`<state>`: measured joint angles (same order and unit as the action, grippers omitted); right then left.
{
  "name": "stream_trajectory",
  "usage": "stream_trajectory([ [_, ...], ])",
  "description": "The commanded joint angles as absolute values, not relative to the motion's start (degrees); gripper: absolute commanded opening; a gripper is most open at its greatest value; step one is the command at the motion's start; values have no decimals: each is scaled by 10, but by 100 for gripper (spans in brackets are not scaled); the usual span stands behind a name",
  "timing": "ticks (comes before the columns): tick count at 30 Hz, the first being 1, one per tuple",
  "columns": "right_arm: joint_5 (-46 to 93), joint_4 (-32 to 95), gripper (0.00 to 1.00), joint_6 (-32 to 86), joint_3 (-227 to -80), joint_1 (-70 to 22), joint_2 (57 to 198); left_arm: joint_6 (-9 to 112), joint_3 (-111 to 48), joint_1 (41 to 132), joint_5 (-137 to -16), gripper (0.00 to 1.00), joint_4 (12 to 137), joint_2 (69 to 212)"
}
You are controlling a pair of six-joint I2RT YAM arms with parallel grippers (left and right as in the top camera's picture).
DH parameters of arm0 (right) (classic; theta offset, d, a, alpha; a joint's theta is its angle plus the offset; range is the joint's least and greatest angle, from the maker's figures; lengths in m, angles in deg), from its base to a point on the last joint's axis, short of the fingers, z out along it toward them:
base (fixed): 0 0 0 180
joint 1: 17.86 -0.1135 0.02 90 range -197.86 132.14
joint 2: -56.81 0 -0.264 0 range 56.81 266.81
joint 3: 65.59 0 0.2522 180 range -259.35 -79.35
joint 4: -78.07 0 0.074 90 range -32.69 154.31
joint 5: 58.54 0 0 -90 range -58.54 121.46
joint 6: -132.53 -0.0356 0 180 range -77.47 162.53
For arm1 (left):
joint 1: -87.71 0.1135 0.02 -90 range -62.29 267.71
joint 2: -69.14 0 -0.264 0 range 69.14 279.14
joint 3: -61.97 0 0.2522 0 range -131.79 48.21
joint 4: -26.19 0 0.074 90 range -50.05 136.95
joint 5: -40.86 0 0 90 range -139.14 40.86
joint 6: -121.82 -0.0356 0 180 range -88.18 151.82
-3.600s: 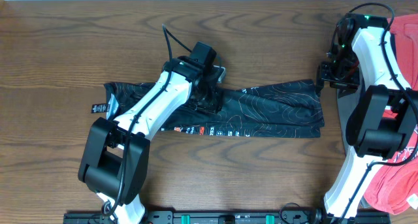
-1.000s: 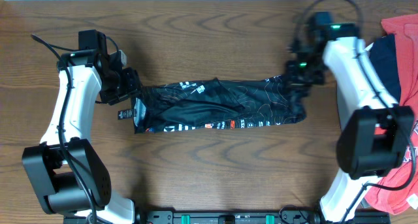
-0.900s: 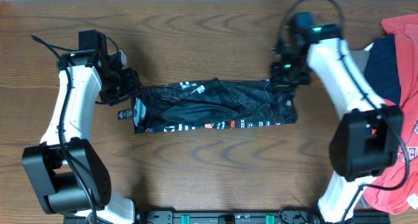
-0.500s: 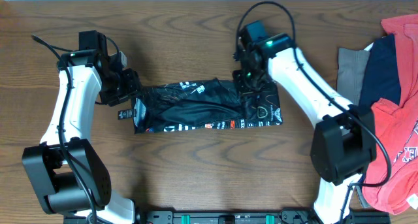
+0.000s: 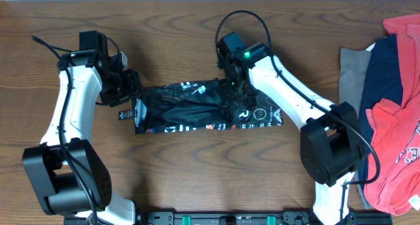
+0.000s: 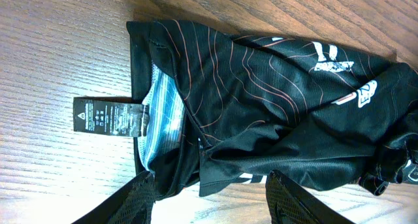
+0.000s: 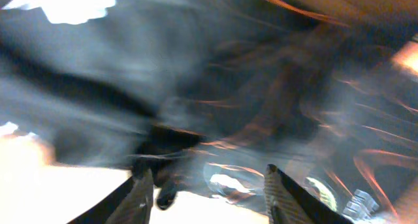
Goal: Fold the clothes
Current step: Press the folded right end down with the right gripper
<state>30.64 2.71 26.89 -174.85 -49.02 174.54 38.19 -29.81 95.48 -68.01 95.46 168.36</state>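
"Black jersey [image 5: 177, 110] first. Where do we have it?"

"Lying as a long, narrow band across the middle of the tabletop [image 5: 197, 179]. Its left end is just beside our left pincer [image 5: 131, 87], and its right end is doubled back over itself under our right arm."

"What is the left pincer doing?"

"It hovers at the left hem with its jaws partly apart and nothing between them. In the wrist view the hem and the care label [image 6: 108, 116] lie just beyond the fingertips, and the label pokes out onto bare wood."

"And the right pincer [image 5: 235, 94]?"

"It sits over the turned flap, near the white logos. Its wrist view is smeared, but the fingers stand apart and we make out no cloth pinched between them — we read it as open and empty."

"So which step are we in?"

"The crosswise fold, by our judgement. The right end is already laid toward the centre and the left end is not yet folded. Next, the left pincer should take the hem, all layers together, and carry it rightward over the flap — once our right arm is clear of the path. The thin cloth may slide or bunch as it goes."

"What about the far right?"

"A red T-shirt [image 5: 394, 166] is heaped with navy and grey garments, well apart from the jersey. Those aren't ours."
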Motion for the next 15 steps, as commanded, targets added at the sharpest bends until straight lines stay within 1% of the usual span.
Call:
stream_trajectory([
  [1, 429, 16, 54, 183, -1751, -478, 1747, 381, -296, 958, -673, 56, 957, 1681],
  [6, 398, 12, 55, 183, -1742, -464, 1747, 381, -296, 958, -673, 56, 957, 1681],
  [10, 336, 45, 56, 184, -1709, -463, 1748, 381, -296, 958, -673, 56, 957, 1681],
  [15, 299, 104, 56, 183, -1656, -464, 1748, 381, -296, 958, -673, 57, 957, 1681],
])
